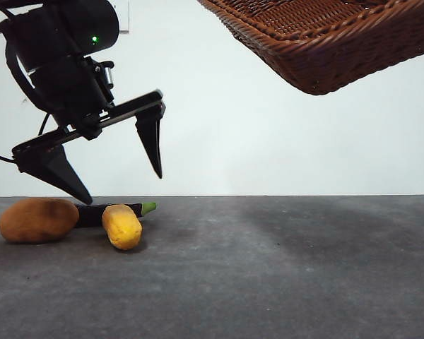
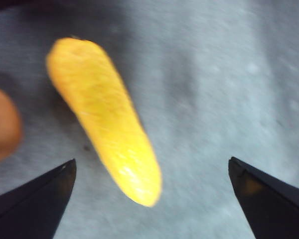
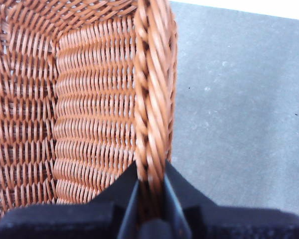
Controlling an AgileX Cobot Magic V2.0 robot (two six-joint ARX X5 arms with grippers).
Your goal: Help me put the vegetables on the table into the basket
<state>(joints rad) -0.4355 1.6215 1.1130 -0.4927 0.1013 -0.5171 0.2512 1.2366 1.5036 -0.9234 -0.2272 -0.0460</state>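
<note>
Potato (image 1: 37, 219), eggplant (image 1: 113, 212) and yellow vegetable (image 1: 122, 226) lie together on the table (image 1: 283, 275). My left gripper (image 1: 120, 185) hangs above them, jaws spread wide, empty. My right gripper (image 3: 150, 194) pinches the basket (image 1: 325, 39) rim, basket raised off the table.

The dark grey mottled worktop (image 1: 283, 268) lies bare from centre toward 3 o'clock. At 9 o'clock the brown-orange oval potato (image 1: 37, 219), slim dark purple eggplant (image 1: 99, 214) and yellow lumpy vegetable (image 1: 122, 226) crowd together. The woven brown wicker basket (image 1: 325, 42) hangs high at 1 o'clock, with free room beneath.
</note>
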